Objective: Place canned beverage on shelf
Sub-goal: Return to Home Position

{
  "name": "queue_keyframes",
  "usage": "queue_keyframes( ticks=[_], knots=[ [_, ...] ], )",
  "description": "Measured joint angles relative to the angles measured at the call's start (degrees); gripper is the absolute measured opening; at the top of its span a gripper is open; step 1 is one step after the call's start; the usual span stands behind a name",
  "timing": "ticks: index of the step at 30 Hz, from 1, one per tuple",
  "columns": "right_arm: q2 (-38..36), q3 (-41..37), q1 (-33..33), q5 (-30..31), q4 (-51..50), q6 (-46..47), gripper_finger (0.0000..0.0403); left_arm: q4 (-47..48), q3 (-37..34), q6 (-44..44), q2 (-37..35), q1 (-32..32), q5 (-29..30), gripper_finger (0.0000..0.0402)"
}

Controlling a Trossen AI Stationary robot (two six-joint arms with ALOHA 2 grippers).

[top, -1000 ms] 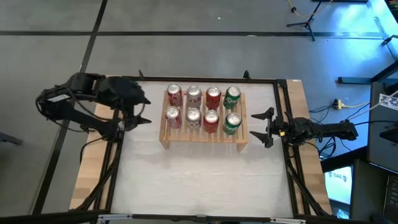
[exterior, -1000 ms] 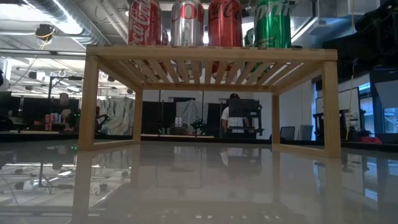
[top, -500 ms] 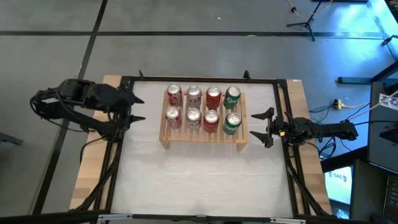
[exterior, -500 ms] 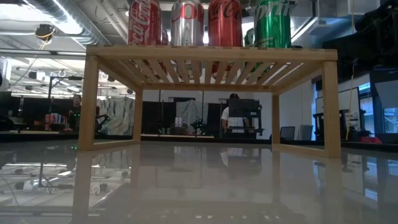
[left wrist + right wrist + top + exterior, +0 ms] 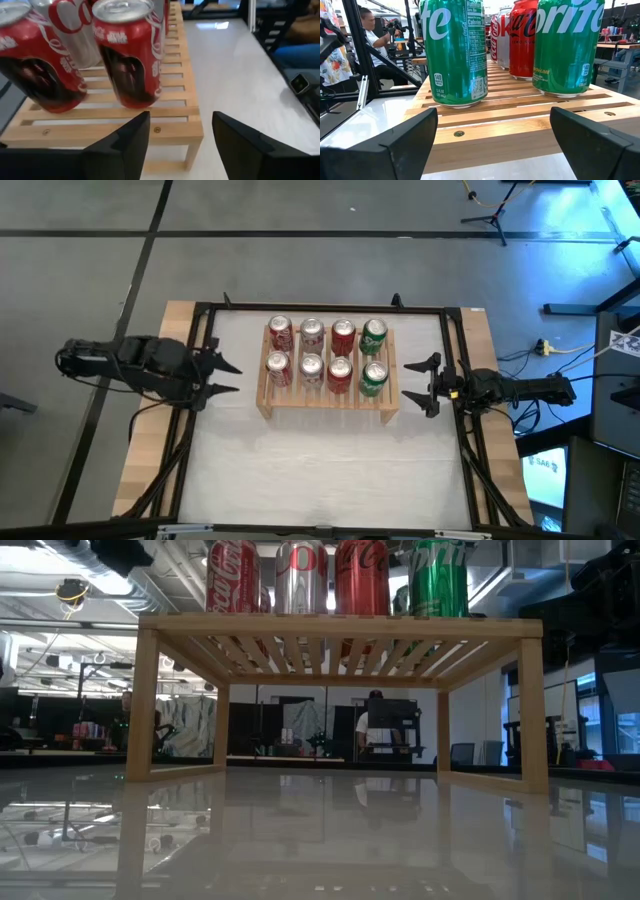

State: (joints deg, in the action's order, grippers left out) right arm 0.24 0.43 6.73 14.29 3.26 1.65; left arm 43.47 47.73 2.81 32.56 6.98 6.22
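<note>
My light wood shelf (image 5: 325, 406) stands mid-table, toward the far edge. Its slatted top carries eight cans (image 5: 340, 370) in two rows of four, with the green ones at its right end. My left gripper (image 5: 234, 379) is just off the shelf's left end, fingers spread, holding nothing. My right gripper (image 5: 406, 381) faces the right end, fingers wide apart, empty too.

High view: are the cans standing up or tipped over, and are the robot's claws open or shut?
shelf: full, two rows of four cans.
red and white cans: both upright.
silver cans: both upright.
red cans: both upright.
green cans: both upright.
left gripper: open, empty, left of the shelf.
right gripper: open, empty, right of the shelf.
</note>
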Motion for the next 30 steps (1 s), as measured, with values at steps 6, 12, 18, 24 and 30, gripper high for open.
queue_keyframes(
  ticks=[6,12,18,24,30],
  knots=[
    [0.0,0.0,0.0,0.0,0.0,0.0,0.0381,-8.9,-11.0,0.0,-10.0,0.0,0.1,0.0194],
    [0.0,0.0,0.0,0.0,0.0,0.0,0.0381,-14.5,-17.6,-0.3,-18.5,0.0,0.1,0.0181],
    [0.0,0.0,0.0,0.0,0.0,0.0,0.0381,-16.7,-20.6,-0.4,-23.9,0.0,-0.3,0.0166],
    [0.0,0.0,0.0,0.0,0.0,0.0,0.0381,-17.6,-23.0,-0.5,-26.8,0.0,-1.3,0.0153],
    [0.0,0.0,0.0,0.0,0.0,0.0,0.0381,-19.0,-26.1,-1.9,-29.4,0.0,-0.8,0.0145]
  ],
)
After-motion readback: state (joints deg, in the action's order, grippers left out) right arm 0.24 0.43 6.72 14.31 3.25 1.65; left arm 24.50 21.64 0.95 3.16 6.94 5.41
